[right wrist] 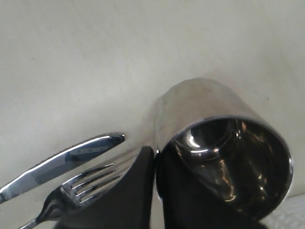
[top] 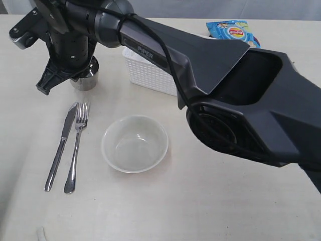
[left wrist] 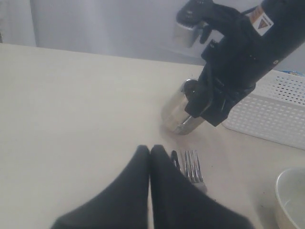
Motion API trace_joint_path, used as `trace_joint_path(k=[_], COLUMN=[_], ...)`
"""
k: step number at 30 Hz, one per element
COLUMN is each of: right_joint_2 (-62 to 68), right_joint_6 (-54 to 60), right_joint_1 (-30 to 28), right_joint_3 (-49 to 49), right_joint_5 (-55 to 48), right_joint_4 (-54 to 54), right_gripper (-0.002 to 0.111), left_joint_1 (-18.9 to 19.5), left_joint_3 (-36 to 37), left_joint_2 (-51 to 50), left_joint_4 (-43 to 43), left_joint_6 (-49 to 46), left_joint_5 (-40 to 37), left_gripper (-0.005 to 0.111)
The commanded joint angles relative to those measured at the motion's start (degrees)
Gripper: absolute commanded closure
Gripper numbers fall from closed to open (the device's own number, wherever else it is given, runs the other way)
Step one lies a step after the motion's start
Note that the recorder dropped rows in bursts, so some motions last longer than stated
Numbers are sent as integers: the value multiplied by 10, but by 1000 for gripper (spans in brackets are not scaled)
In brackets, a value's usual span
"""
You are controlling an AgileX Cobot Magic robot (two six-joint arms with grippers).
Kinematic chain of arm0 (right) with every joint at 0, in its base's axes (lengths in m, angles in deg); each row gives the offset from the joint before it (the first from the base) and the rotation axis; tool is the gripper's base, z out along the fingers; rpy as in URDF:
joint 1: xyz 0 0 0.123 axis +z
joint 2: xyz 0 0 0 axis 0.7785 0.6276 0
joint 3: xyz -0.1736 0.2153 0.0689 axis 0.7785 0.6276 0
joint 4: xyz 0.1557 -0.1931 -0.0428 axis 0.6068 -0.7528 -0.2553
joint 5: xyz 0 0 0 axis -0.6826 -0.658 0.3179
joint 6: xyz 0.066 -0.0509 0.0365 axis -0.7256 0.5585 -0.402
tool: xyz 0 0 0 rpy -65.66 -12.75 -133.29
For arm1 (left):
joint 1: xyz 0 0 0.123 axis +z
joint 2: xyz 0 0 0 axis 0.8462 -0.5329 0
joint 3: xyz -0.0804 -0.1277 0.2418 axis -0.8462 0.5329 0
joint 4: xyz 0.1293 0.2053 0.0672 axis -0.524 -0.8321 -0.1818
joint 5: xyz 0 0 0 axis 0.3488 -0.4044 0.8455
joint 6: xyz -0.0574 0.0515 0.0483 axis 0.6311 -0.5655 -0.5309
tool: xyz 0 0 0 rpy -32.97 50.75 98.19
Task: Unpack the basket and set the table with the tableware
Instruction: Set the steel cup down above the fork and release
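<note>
My right gripper [right wrist: 155, 158] is shut on the rim of the shiny steel cup [right wrist: 214, 124], one finger inside it and one outside. In the exterior view that gripper [top: 75, 71] has reached across to the far left, and the cup [top: 85, 80] is low at the table [top: 200, 206], leaning a little. The knife [top: 60, 145] and fork [top: 76, 150] lie side by side in front of it, with the off-white bowl [top: 134, 143] to their right. The white basket [top: 148, 73] stands behind, half hidden by the arm. My left gripper [left wrist: 150, 150] is shut and empty, well above the table.
A blue chip bag [top: 233, 31] lies at the back right. The right arm's dark body spans the exterior view from lower right to upper left, hiding most of the basket's inside.
</note>
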Motion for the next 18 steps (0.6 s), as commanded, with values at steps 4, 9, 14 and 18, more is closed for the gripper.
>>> trace_joint_path(k=[4, 9, 14, 18], right_joint_2=[-1, 3, 5, 6], right_joint_6=[0, 3, 2, 2], right_joint_1=[-1, -1, -1, -1], right_joint_3=[-4, -4, -4, -4], right_joint_5=[-17, -11, 5, 16], right_joint_4=[-6, -2, -1, -2], right_gripper=[109, 109, 108, 108], left_joint_1=[1, 1, 1, 1], left_joint_3=[2, 2, 2, 2], left_joint_2=[2, 2, 2, 2], left_joint_4=[1, 1, 1, 1], left_joint_6=[0, 0, 0, 0], left_joint_5=[6, 6, 6, 6], left_gripper=[107, 107, 107, 107])
